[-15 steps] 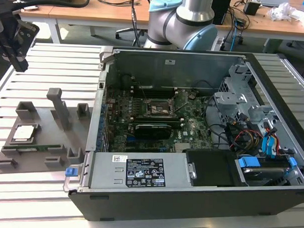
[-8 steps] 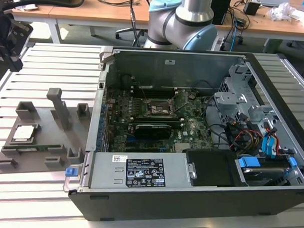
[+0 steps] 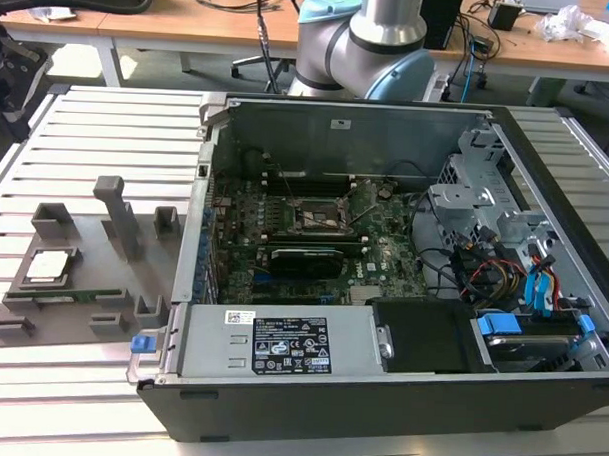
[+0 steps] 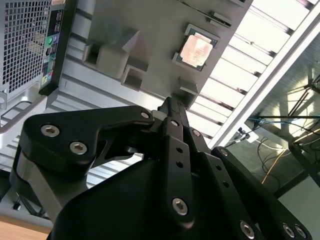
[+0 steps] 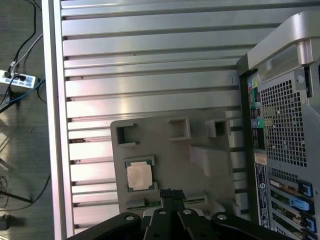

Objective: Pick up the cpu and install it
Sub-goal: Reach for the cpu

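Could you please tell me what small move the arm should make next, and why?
Probably shift the gripper sideways until it is centred over the cpu. The cpu lies flat in its recess on the grey holder, ungrasped, and the shut, empty gripper points beside it rather than at it.
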Tool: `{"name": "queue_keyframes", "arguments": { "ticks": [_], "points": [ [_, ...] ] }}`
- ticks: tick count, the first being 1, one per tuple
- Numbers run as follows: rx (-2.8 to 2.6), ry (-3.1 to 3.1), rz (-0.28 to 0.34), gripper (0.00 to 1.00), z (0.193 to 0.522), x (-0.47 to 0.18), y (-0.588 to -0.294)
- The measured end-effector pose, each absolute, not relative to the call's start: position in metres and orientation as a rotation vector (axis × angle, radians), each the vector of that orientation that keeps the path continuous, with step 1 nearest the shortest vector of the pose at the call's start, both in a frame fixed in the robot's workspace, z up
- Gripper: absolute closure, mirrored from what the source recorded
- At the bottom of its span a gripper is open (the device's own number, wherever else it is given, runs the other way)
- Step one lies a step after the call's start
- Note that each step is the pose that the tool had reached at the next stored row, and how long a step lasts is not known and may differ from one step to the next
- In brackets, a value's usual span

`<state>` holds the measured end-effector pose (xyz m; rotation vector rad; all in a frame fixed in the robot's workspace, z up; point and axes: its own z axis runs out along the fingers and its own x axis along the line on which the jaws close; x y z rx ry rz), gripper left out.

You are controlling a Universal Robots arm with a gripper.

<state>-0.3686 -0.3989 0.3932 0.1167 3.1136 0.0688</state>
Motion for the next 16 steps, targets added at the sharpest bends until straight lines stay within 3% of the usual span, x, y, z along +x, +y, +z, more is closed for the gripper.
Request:
{"name": "queue_keyframes", "arguments": {
  "ticks": [16],
  "points": [
    [0.117, 3.114, 0.069, 0.89, 0.393, -0.392, -0.399]
  ]
}}
